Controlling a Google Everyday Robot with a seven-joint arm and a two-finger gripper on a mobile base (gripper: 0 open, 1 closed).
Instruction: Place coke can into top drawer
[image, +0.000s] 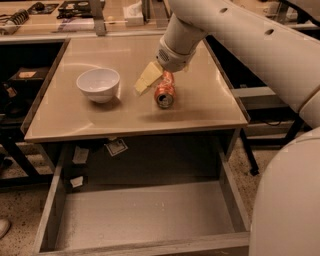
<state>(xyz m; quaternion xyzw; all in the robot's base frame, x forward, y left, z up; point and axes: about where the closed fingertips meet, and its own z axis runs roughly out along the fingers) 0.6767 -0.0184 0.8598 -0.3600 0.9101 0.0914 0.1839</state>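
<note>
The coke can (164, 90) is a small red-orange can with a silver end. It lies tilted on the beige tabletop (200, 107), right of centre, with its end towards the camera. My gripper (154, 84) comes down from the white arm at the upper right and is right at the can's upper left side, touching or almost touching it. The top drawer (140, 215) stands pulled out below the tabletop's front edge. It is grey weathered wood with a pale bottom and nothing in it.
A white bowl (98, 84) stands on the tabletop left of the can. Paper scraps (116, 147) hang under the table's front edge. A cluttered bench (75, 20) runs along the back. The robot's white body (287, 200) fills the lower right.
</note>
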